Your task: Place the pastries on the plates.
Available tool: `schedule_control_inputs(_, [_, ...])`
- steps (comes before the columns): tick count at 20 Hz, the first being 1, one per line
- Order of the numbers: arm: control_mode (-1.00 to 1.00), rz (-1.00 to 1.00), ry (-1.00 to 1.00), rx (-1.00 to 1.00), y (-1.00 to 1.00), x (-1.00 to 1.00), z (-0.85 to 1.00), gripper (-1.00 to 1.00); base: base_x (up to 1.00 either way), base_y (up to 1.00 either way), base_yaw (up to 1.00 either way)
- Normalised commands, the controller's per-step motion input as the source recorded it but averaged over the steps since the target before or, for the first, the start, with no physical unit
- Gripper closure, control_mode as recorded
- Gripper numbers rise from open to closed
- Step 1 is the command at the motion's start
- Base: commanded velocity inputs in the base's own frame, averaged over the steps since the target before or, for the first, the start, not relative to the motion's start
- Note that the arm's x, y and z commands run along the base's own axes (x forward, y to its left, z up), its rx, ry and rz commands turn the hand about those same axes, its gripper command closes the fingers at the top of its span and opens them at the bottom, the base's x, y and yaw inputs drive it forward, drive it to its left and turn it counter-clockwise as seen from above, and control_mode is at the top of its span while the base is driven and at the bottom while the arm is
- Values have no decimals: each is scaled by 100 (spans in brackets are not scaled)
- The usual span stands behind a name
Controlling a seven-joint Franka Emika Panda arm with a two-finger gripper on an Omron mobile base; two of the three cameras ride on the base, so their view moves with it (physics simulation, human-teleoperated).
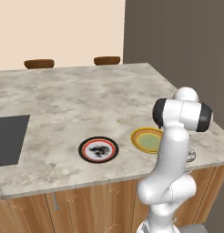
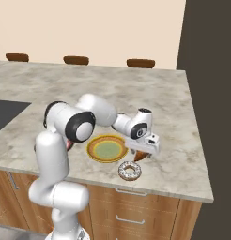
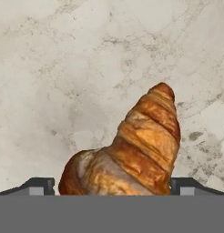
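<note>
Two pastries and two plates share a beige marble-patterned counter (image 2: 150, 98) in a kitchen with wooden cabinet fronts. The golden-brown, ridged croissant (image 3: 132, 145) lies on bare stone near the counter's front edge, just beside the yellow-orange rimmed round plate with a pale green centre (image 2: 107, 148). The ring doughnut with pale sprinkled icing and a brown edge (image 2: 130, 171) sits on the counter too, closer to the front edge, near both the croissant and that plate. The second plate, black-rimmed with a red ring, a white centre and a dark motif (image 1: 99, 149), rests well apart from the pastries, on the far side of the green-centred plate from them. Both plates carry nothing.

The white arm reaches over the green-centred plate, and its two-finger claw (image 2: 144, 156) points down at the croissant. The hand view looks straight onto the pastry, with the two dark fingertips (image 3: 40, 185) spread wide, one at either side of its broad end; whether they touch it cannot be told. A dark flat cooktop panel (image 1: 9, 139) is set into the counter far from the plates, and three brown stool tops (image 2: 140, 63) line its back edge.
</note>
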Motion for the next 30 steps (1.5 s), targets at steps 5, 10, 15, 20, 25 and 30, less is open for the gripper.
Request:
schedule_control_inputs(5, [-100,-1,1,5,-12,-2,-51,100,0,0,0])
schedule_control_inputs(10, [-100,-4,-13,-1,7,-6,38,100,0,0,0])
schedule_control_inputs(15, [-100,0,0,-17,46,-7,100,100,0,0,0])
schedule_control_inputs(20, [-100,3,9,-7,100,-7,72,100,0,0,0])
schedule_control_inputs(25, [-100,12,14,2,100,-7,36,100,0,0,0])
schedule_control_inputs(30, [-100,12,22,3,100,-10,19,100,0,0,0])
